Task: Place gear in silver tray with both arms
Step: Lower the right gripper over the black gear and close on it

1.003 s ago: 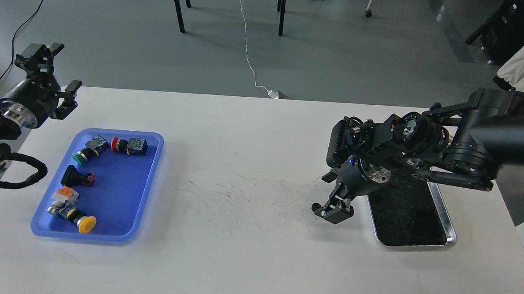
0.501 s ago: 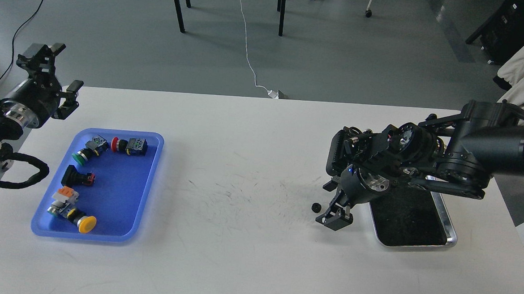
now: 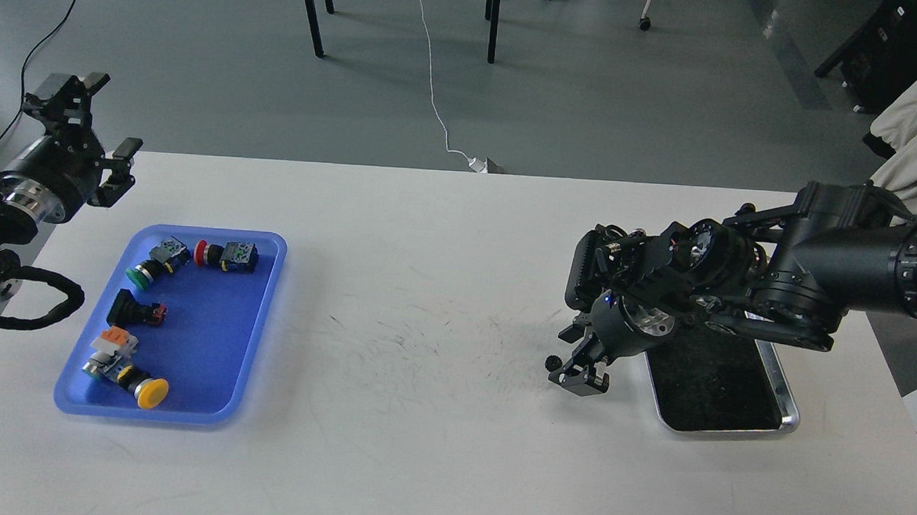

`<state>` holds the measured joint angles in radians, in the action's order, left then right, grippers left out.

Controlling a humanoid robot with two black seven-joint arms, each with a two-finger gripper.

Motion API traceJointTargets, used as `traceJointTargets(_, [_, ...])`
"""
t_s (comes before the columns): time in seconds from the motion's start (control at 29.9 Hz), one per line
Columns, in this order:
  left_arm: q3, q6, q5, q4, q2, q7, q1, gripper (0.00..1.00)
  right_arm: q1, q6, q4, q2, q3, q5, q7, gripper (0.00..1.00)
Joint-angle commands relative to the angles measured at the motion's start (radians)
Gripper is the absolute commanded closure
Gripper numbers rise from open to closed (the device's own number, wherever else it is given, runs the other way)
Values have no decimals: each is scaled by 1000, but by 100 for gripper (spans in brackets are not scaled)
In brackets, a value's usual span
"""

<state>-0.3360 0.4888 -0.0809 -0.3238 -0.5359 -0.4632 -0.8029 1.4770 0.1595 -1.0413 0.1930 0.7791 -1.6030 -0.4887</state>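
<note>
Head view, only view supplied. One white table [image 3: 416,459]. Two trays on it: one blue tray [image 3: 211,339] at left, one silver tray [image 3: 788,400] at right, well apart.

Blue tray contents, counted: five push-button parts — green-capped [image 3: 144,272], red-capped [image 3: 223,255], black [image 3: 132,310], yellow-capped [image 3: 149,391], and an orange-and-white block [image 3: 113,341] touching the yellow-capped one.

Silver tray: dark bottom, far end hidden under the right arm.

One gear [image 3: 552,363]: small, black, toothed, on the table just left of the silver tray, outside it.

Right gripper [image 3: 578,376]: lowered to the table surface immediately beside the gear, left of the silver tray. Fingers dark and bunched; spread cannot be told, nor contact with the gear.

Left gripper [image 3: 96,125]: raised past the table's far left corner, fingers spread wide, nothing held.
</note>
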Motion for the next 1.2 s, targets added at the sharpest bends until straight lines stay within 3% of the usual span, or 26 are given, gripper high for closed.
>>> traceJointTargets(0.0, [0, 0, 0, 0, 1, 0, 1, 1, -3, 2, 6, -10, 0, 0, 0, 41])
traceJointTargets(0.37, [2, 0, 0, 0, -1, 0, 2, 1, -18, 0, 21, -30, 0, 0, 0, 42])
traceJointTargets(1.17, [3, 0, 0, 25, 4, 0, 11, 1, -26, 3, 43, -36, 3, -2, 0, 67])
